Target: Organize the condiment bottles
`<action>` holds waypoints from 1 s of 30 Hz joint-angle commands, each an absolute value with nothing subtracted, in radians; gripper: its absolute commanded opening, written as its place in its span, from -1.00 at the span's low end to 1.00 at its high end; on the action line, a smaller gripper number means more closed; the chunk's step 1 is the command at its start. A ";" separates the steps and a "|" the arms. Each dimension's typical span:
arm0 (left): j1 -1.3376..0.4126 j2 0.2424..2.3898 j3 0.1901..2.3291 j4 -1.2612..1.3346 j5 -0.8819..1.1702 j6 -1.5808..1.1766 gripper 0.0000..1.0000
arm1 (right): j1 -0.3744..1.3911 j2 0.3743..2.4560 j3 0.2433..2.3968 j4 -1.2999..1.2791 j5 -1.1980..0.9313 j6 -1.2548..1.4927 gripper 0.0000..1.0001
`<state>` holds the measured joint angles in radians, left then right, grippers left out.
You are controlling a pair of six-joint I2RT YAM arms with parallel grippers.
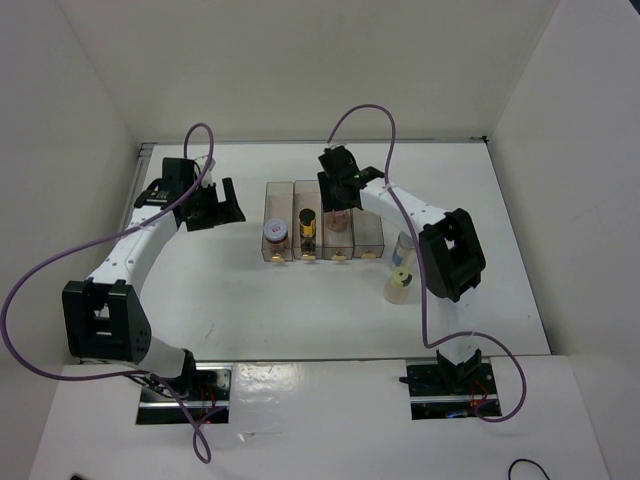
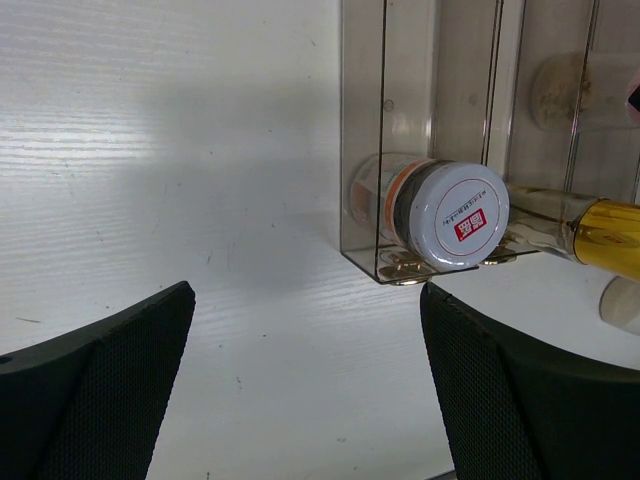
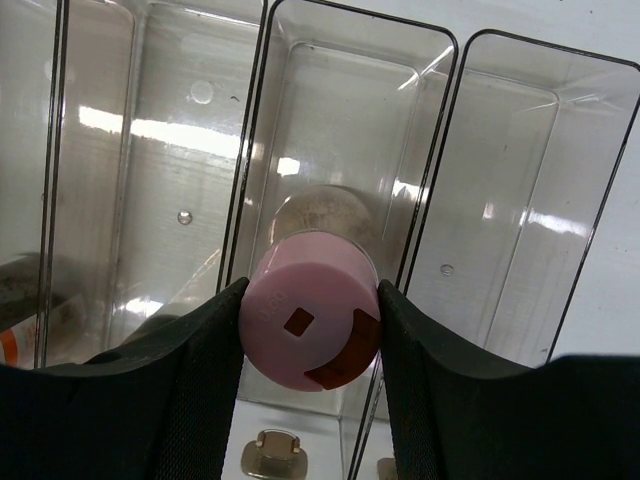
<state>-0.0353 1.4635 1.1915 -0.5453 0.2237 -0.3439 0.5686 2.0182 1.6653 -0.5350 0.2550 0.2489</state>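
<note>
My right gripper [image 1: 340, 195] [image 3: 312, 300] is shut on the lid of the pink-lidded bottle [image 3: 300, 330], whose body reaches down into the third slot of the clear tray [image 1: 372, 240] [image 3: 440, 150]. Whether it rests on the slot's floor I cannot tell. A bottle with a white lid and red label [image 1: 275, 232] [image 2: 460, 212] sits in the first slot. The bottle with a dark top and a gold band [image 1: 308, 222] [image 2: 610, 238] is in the second. My left gripper [image 1: 215, 205] [image 2: 308, 300] hangs open over bare table, left of the tray.
Right of the tray, on the table, stands a pale bottle with a yellow-green lid [image 1: 402, 280]. Behind it a taller bottle [image 1: 404, 245] is partly hidden by my right arm. White walls close in the table on three sides.
</note>
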 commanded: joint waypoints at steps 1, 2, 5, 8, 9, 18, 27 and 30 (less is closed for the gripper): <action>-0.031 1.462 1.233 -0.514 0.244 -0.328 0.98 | 0.563 2.014 1.715 -0.505 0.296 0.250 -0.16; -0.031 1.462 1.233 -0.514 0.244 -0.328 0.98 | 0.563 2.014 1.715 -0.514 0.305 0.250 -0.13; -0.031 1.462 1.233 -0.514 0.244 -0.328 0.98 | 0.563 2.014 1.715 -0.514 0.314 0.250 0.30; -0.031 1.462 1.233 -0.514 0.244 -0.328 0.98 | 0.563 2.014 1.726 -0.525 0.324 0.259 0.80; -0.031 1.453 1.233 -0.514 0.244 -0.328 0.98 | 0.563 2.005 1.726 -0.535 0.333 0.268 0.94; -0.031 1.453 1.233 -0.514 0.244 -0.328 0.98 | 0.529 1.852 1.778 -0.615 0.403 0.301 0.97; -0.031 1.434 1.213 -0.505 0.244 -0.328 0.98 | 0.520 1.487 1.479 -0.607 0.318 0.291 0.97; -0.031 1.434 1.213 -0.505 0.244 -0.328 0.98 | 0.520 1.425 1.378 -0.667 0.305 0.302 0.97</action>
